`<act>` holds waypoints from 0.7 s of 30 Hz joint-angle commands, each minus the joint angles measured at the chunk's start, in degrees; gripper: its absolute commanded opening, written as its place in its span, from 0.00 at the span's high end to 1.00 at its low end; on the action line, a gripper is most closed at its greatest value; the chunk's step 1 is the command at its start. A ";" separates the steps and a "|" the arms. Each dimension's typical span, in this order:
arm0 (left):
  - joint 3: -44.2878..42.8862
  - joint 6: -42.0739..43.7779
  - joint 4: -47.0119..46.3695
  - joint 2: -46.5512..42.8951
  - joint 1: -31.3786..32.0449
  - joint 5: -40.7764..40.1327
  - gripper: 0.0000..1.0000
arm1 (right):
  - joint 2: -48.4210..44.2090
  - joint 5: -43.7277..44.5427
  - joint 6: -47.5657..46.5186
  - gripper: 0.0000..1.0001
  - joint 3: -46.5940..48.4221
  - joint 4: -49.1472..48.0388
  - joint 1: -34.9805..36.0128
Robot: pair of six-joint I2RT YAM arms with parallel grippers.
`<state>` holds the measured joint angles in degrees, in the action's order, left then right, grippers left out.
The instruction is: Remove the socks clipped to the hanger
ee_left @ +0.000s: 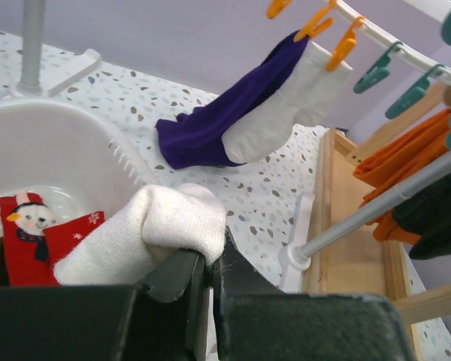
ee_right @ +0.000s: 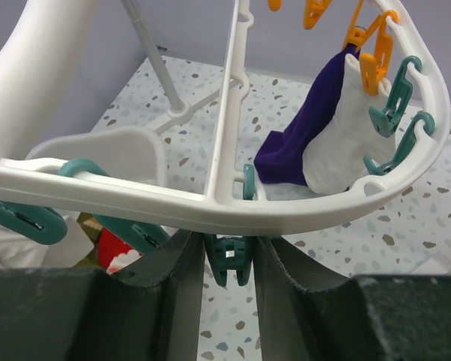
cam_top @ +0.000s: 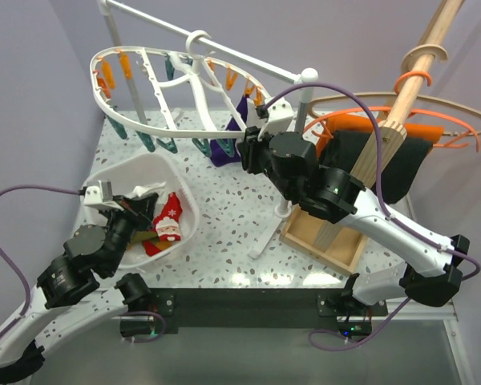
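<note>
Release step: my left gripper [ee_left: 210, 263], clenched on a white sock [ee_left: 158, 229], hangs over the basket [cam_top: 140, 170] at the table's 8 o'clock. I should open only well inside its rim. My right gripper [ee_right: 229, 265] is closed on a teal clip [ee_right: 230, 252] on the hanger [ee_right: 210, 207]. The purple sock [ee_right: 304, 128] hangs clipped at 2 o'clock in the right wrist view.

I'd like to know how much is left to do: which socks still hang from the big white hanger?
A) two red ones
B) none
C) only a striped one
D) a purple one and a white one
D: a purple sock and a white sock hang side by side from orange clips on the hanger, while a second white sock is in the left claw, off the hanger.
</note>
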<state>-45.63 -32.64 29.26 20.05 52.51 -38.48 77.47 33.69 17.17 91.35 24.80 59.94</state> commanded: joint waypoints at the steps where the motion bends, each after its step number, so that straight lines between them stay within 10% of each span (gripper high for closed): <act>1: -0.52 -2.25 5.11 -1.07 -0.13 -7.05 0.87 | -1.45 -0.29 1.46 0.96 0.32 -1.68 -0.18; 9: -0.25 -4.36 6.96 -1.60 -0.13 -9.51 0.28 | -1.80 -0.91 1.90 0.95 0.05 -1.33 -0.26; 21: 8.96 1.79 -14.65 2.25 -0.13 8.83 0.21 | -2.06 -1.35 2.34 0.92 1.11 0.25 -0.26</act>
<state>-40.03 -34.68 27.51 18.39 52.51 -40.10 77.45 32.25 18.61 91.35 25.08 59.94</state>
